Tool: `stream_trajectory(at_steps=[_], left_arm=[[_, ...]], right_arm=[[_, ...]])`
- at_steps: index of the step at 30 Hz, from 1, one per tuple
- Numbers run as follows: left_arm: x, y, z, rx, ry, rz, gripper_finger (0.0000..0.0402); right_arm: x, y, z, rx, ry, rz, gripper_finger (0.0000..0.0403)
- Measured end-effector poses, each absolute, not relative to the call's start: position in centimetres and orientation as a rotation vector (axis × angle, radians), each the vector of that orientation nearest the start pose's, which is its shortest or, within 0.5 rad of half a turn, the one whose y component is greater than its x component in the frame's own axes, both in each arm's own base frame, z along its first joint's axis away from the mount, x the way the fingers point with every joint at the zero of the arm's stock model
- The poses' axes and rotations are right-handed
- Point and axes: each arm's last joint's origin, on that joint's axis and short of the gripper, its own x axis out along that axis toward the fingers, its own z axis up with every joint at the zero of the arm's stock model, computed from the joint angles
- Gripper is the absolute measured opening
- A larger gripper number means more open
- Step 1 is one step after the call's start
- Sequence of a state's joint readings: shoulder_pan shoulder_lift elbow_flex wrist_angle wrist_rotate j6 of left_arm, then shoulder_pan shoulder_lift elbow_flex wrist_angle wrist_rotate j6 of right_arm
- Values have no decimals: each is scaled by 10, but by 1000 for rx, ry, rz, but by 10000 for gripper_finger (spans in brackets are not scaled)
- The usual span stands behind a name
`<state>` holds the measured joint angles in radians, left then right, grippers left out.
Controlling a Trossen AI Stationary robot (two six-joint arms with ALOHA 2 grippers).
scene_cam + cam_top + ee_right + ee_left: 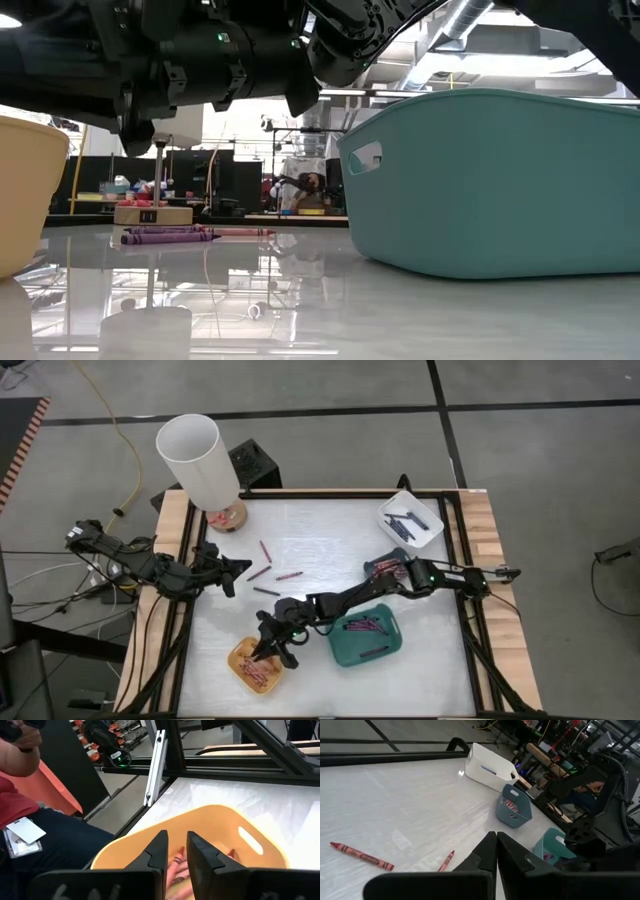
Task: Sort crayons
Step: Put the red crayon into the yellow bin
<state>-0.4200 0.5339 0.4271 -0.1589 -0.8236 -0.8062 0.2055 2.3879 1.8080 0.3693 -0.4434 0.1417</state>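
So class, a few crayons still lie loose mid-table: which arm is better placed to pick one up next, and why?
Left. The left gripper sits right beside the loose crayons, while the right gripper is over the yellow tray, farther off.

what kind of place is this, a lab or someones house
Most likely a robotics lab or workshop, not a house. The table sits in a black metal frame on a bare grey floor taped with black lines; cables trail across it, and the low view shows cluttered workbenches and exposed ceiling ducts.
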Motion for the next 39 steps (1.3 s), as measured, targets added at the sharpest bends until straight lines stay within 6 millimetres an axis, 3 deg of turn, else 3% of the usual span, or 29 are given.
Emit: stream_trajectory(at_steps=[3, 9, 14, 17, 23, 29, 39], left_arm=[[125, -32, 248, -637, 43, 462, 0], [125, -33, 248, -635, 49, 459, 0], [125, -33, 248, -632, 53, 460, 0], [125, -32, 248, -626, 52, 464, 0], [125, -32, 247, -608, 46, 488, 0], [124, -32, 247, -577, 56, 492, 0], [124, -31, 245, -563, 61, 512, 0]], right_arm=[[527, 109, 190, 143, 291, 608, 71], [513, 66, 231, 81, 394, 520, 71], [496, 27, 242, -32, 574, 313, 71], [489, 5, 236, -82, 688, 179, 71], [490, -28, 211, -79, 794, 121, 72], [491, -43, 192, -95, 844, 112, 89], [497, -51, 172, -121, 871, 41, 176]])
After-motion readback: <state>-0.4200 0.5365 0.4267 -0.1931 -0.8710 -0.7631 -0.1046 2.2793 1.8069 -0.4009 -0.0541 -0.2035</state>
